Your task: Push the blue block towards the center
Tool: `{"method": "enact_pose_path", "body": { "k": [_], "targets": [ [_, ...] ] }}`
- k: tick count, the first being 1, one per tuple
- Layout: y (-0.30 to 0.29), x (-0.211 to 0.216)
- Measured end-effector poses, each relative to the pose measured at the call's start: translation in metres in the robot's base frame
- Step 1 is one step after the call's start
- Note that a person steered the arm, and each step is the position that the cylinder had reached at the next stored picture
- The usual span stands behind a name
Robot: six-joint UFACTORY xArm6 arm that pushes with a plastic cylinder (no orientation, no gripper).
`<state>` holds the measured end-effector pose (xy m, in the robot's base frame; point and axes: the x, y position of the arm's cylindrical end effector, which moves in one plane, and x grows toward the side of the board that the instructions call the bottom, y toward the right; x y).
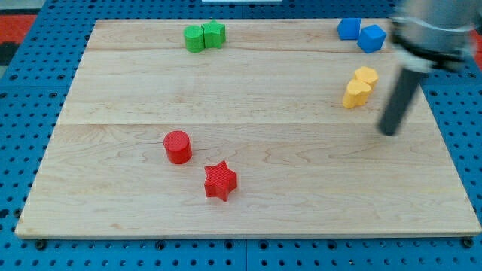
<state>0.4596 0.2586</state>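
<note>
Two blue blocks sit at the view's top right: one squarish, and a blue cube-like block touching it on the right. My tip is moving low over the board at the right, well below the blue blocks and just right of and below the yellow blocks. It touches no block. The rod above it is blurred.
Two yellow blocks touch each other left of the rod. Two green blocks sit together at the top. A red cylinder and a red star lie lower left of centre. The wooden board lies on a blue pegboard.
</note>
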Motion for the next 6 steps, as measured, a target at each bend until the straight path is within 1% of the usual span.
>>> {"method": "enact_pose_path", "body": {
  "k": [1, 2, 3, 4, 5, 6],
  "targets": [
    [0.046, -0.098],
    [0.045, -0.221],
    [-0.017, -0.247],
    [-0.08, -0.186],
    [-0.077, -0.166],
    [-0.079, -0.207]
  ]
}}
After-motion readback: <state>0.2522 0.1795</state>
